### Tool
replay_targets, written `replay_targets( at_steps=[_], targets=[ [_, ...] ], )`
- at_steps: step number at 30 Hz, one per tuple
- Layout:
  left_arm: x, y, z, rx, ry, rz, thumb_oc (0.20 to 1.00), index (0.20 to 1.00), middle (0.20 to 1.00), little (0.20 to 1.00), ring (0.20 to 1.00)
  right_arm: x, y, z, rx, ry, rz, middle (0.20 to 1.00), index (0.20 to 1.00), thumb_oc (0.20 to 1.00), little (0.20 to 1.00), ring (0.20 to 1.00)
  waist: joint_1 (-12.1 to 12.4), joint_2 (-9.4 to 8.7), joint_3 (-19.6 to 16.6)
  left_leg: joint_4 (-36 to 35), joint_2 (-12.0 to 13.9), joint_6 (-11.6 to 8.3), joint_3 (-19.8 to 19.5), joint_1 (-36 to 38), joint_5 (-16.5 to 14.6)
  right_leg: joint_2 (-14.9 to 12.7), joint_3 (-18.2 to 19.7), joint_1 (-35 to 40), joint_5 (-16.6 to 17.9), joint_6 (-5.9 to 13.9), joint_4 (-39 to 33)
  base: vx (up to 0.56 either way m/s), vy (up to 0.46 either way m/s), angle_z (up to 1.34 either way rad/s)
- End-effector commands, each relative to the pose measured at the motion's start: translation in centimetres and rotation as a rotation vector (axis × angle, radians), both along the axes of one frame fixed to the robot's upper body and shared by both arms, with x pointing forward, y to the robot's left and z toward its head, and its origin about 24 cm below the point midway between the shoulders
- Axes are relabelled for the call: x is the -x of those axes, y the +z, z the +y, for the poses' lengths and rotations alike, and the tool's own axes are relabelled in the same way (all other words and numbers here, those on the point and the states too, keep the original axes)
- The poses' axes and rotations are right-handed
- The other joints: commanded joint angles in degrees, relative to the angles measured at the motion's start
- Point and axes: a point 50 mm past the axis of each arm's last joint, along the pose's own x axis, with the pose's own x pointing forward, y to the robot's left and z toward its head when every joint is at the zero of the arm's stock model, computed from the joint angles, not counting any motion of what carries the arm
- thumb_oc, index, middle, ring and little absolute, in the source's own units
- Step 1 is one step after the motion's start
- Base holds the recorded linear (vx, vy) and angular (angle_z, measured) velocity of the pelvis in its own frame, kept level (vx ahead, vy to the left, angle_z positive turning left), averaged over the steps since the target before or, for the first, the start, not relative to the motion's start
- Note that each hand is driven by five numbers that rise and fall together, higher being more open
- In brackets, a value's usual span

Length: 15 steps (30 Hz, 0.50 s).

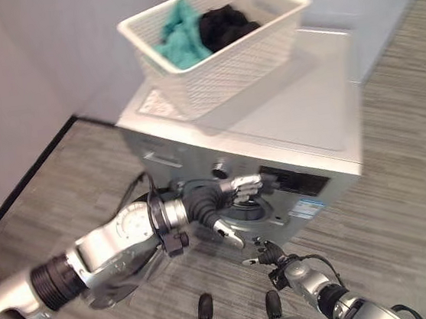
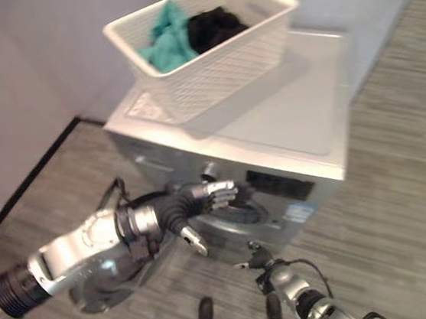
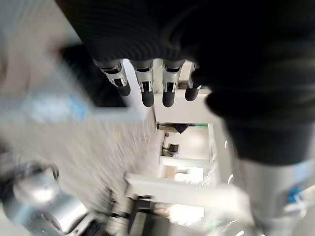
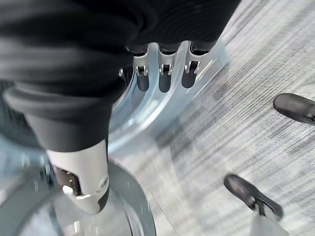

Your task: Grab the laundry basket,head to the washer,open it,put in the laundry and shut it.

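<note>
Left eye view: white plastic lattice laundry basket [image 1: 219,39] with teal and black laundry [image 1: 206,31] is parked atop the silver front-loading washer [image 1: 300,111], freeing both hands. The left hand [image 1: 229,200] is in front of its open drum.

Left wrist view: relaxed fingers [image 3: 147,91] grip nothing.

Right wrist view: right hand [image 4: 93,98], fingers straight, empty beside the round glass door [image 4: 142,123].

- The left arm comes in from the lower left, forearm stretched forward and wrist nearly level.
- The left hand [image 1: 229,196] has its fingers [image 3: 147,93] extended in a row and its thumb [image 1: 229,234] dropped apart below, holding nothing.
- The right arm rises from the lower right, bent upward.
- The right hand [image 1: 269,256] has relaxed fingers [image 4: 165,78] and its thumb [image 4: 83,182] spread wide.
</note>
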Motion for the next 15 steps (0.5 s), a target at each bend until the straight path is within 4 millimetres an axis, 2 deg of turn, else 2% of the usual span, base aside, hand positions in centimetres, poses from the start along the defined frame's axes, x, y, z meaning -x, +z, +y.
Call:
replay_targets(
  at_steps=[1,3,4,5,6,7,9,10,11,13,14,15],
  targets=[
    [2.4,-7.6,5.8,-0.277,-0.005,0.347,1.0,1.0,1.0,1.0,1.0,-1.1,0.7,-3.3,0.066,-0.036,-0.04,1.0,1.0,1.0,1.0,1.0,-1.82,-0.76,1.07,0.32,5.18,-1.36,2.23,1.71,-7.33,-4.75,-0.65,-2.63,-2.65,3.71,0.6,0.01,0.11,-0.96],
    [2.9,-9.9,8.9,-0.442,0.021,0.372,1.0,1.0,1.0,1.0,1.0,-0.9,0.8,-4.8,0.074,-0.073,-0.039,1.0,1.0,1.0,1.0,1.0,-3.04,-1.03,1.27,0.32,5.2,-1.52,2.89,0.62,-7.04,-4.77,-0.52,-4.17,-2.17,3.84,0.41,-0.02,0.072,-0.44],
    [2.9,-10.0,8.9,-0.441,0.019,0.371,1.0,1.0,1.0,1.0,1.0,-0.9,0.8,-4.9,0.075,-0.073,-0.039,1.0,1.0,1.0,1.0,1.0,-3.04,-0.94,1.11,0.32,5.21,-1.52,2.9,0.47,-7.03,-4.76,-0.51,-4.33,-2.16,3.84,0.43,-0.03,0.043,-0.15],
    [3.2,-11.5,11.6,-0.624,0.053,0.327,1.0,1.0,1.0,1.0,1.0,-0.6,0.7,-6.4,0.078,-0.127,-0.035,1.0,1.0,1.0,1.0,1.0,-3.36,-1.19,1.32,0.32,5.29,-1.49,3.13,-0.53,-6.83,-4.61,-0.59,-5.6,-1.95,3.79,0.37,-0.02,0.028,-0.07],
    [3.4,-12.6,13.3,-0.737,0.095,0.307,1.0,1.0,1.0,1.0,1.0,-0.3,0.7,-7.2,0.081,-0.164,-0.03,1.0,1.0,1.0,1.0,1.0,-3.4,-1.24,1.3,0.32,5.33,-1.45,3.12,-1.42,-6.64,-4.47,-0.77,-6.43,-1.9,3.72,0.37,-0.02,0.028,0.03],
    [3.4,-12.6,13.3,-0.736,0.095,0.308,1.0,1.0,1.0,1.0,1.0,-0.3,0.7,-7.2,0.081,-0.164,-0.03,1.0,1.0,1.0,1.0,1.0,-3.43,-1.24,1.22,0.32,5.32,-1.45,3.1,-1.51,-6.62,-4.49,-0.78,-6.52,-1.88,3.72,0.37,0.0,0.0,0.0],
    [4.9,-15.8,18.3,-1.192,0.172,0.188,1.0,1.0,1.0,1.0,1.0,1.2,-0.1,-8.8,0.06,-0.278,0.009,1.0,1.0,1.0,1.0,1.0,-2.66,-2.35,1.28,0.32,5.58,-1.21,3.03,-2.32,-6.75,-4.28,-0.99,-7.23,-2.34,3.5,0.37,0.04,-0.017,0.0],
    [4.9,-15.9,18.2,-1.191,0.173,0.187,1.0,1.0,1.0,1.0,1.0,1.1,0.0,-8.9,0.062,-0.277,0.008,1.0,1.0,1.0,1.0,1.0,-2.83,-2.33,1.09,0.32,5.46,-1.2,2.96,-2.67,-6.49,-4.4,-1.01,-7.54,-2.15,3.51,0.37,0.05,-0.031,-0.01],
    [5.3,-17.1,19.4,-1.309,0.262,0.187,1.0,1.0,1.0,1.0,1.0,1.6,-0.4,-8.9,0.059,-0.296,0.023,1.0,1.0,1.0,1.0,1.0,-2.23,-2.8,1.2,0.32,5.58,-1.1,2.79,-2.56,-6.59,-4.38,-1.26,-7.23,-2.48,3.33,0.37,0.0,0.0,0.0],
    [5.4,-17.8,19.5,-1.359,0.322,0.196,1.0,1.0,1.0,1.0,1.0,1.8,-0.4,-8.9,0.057,-0.309,0.022,1.0,1.0,1.0,1.0,1.0,-2.18,-3.01,1.09,0.32,5.46,-1.01,2.42,-2.99,-6.29,-4.48,-1.52,-7.4,-2.49,3.21,0.37,0.01,-0.032,0.07],
    [4.2,-17.4,20.4,-1.442,0.537,0.14,1.0,1.0,1.0,1.0,1.0,2.2,-0.6,-8.9,0.047,-0.344,0.019,1.0,1.0,1.0,1.0,1.0,-1.46,-3.43,1.35,0.32,5.32,-0.84,1.62,-2.99,-6.21,-4.47,-2.02,-7.03,-2.85,2.92,0.37,0.01,-0.026,0.12],
    [3.7,-16.9,21.0,-1.479,0.626,0.102,1.0,1.0,1.0,1.0,1.0,2.0,-0.4,-8.8,0.042,-0.352,-0.004,1.0,1.0,1.0,1.0,1.0,-1.11,-3.62,1.52,0.32,5.25,-0.79,1.19,-3.15,-6.17,-4.49,-2.33,-6.94,-3.04,2.84,0.37,0.01,-0.017,0.25]
  ],
)
